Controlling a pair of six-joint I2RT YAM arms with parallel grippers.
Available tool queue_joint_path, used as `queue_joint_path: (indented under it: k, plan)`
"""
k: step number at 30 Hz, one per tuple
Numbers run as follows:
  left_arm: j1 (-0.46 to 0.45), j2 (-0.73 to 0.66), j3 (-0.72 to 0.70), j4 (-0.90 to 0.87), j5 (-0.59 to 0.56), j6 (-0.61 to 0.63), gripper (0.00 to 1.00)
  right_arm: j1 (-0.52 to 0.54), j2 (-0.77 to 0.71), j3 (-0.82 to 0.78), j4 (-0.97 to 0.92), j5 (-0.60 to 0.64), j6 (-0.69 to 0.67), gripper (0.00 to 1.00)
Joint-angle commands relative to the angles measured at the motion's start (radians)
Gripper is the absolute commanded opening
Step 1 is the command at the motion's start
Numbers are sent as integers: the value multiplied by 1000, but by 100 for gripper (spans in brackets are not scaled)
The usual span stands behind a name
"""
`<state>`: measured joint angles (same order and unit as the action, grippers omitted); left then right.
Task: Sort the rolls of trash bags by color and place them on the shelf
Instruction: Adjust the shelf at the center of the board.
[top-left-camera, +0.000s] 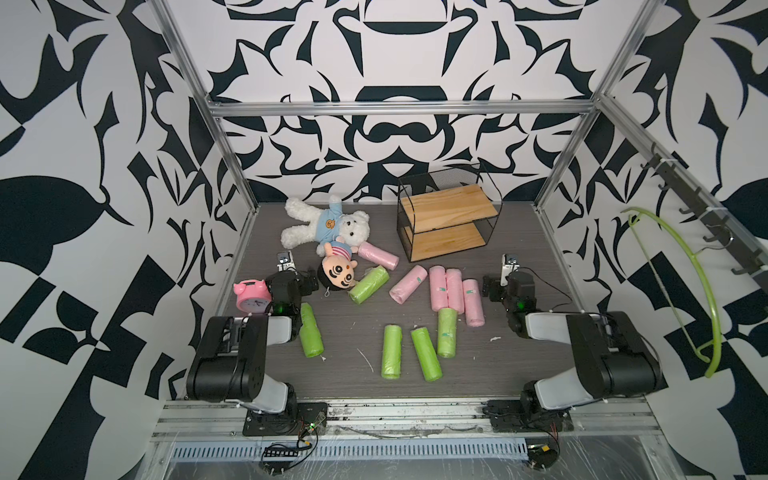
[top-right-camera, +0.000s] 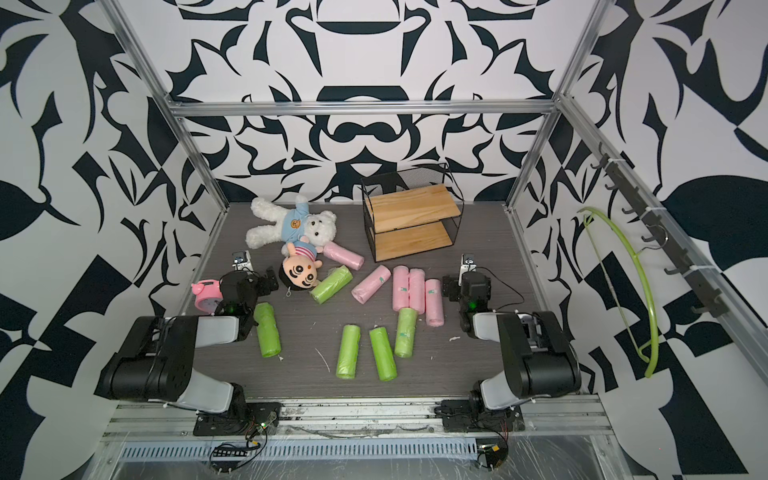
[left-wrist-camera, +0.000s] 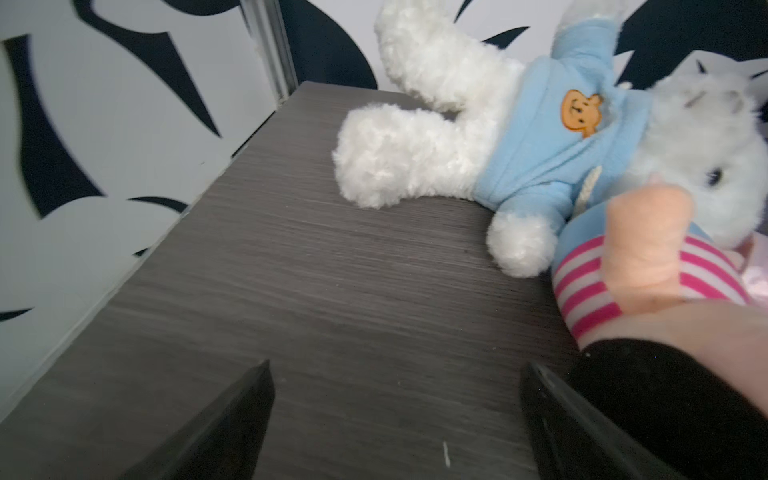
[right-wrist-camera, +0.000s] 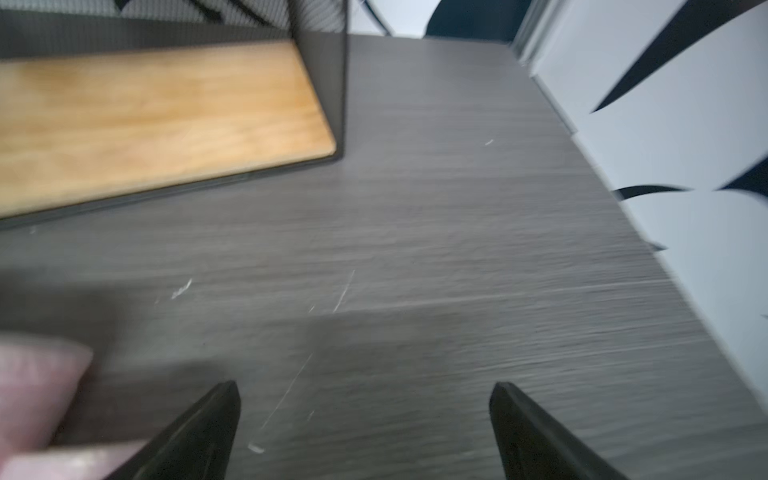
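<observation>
Rolls appear soft, light, likely slippery film; grasp mid-length across the girth. Both arms' jaws wide, empty.

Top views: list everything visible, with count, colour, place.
table: one, dark grey, cell floor.
shelf: one, black wire and wood, back right.
teddy bear: one, white, back left.
doll: one, striped shirt, beside teddy bear.
alarm clock: one, pink, left edge.
hanger: one, green, right wall.
green rolls: five, lime, four near front, one by doll.
pink rolls: five, pale pink, four before shelf, one by doll.
left gripper: one, black, open, by doll.
right gripper: one, black, open, by pink rolls.
</observation>
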<state>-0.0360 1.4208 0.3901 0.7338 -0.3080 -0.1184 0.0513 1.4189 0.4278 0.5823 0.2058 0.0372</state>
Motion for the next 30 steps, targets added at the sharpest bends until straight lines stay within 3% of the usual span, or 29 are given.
queue_joint_path:
  k: [1, 4, 7, 11, 19, 30]
  plan:
    - [-1, -168, 66, -237, -143, -116, 100, -1, -168, 96, -180, 108, 93, 99]
    - [-2, -305, 128, -439, -116, -263, 100, -1, -291, 177, -352, 81, 115, 98]
    - [-9, -404, 177, -517, 84, -358, 100, -1, -365, 283, -475, -9, 109, 98]
    - [-139, -451, 268, -549, 214, -376, 99, -1, -317, 486, -600, -208, 73, 97]
    - [-444, -214, 565, -692, 320, -234, 98, -23, -21, 853, -701, -296, -25, 91]
    - [-627, 132, 859, -796, 366, -25, 95, -77, 334, 1194, -790, -336, -83, 79]
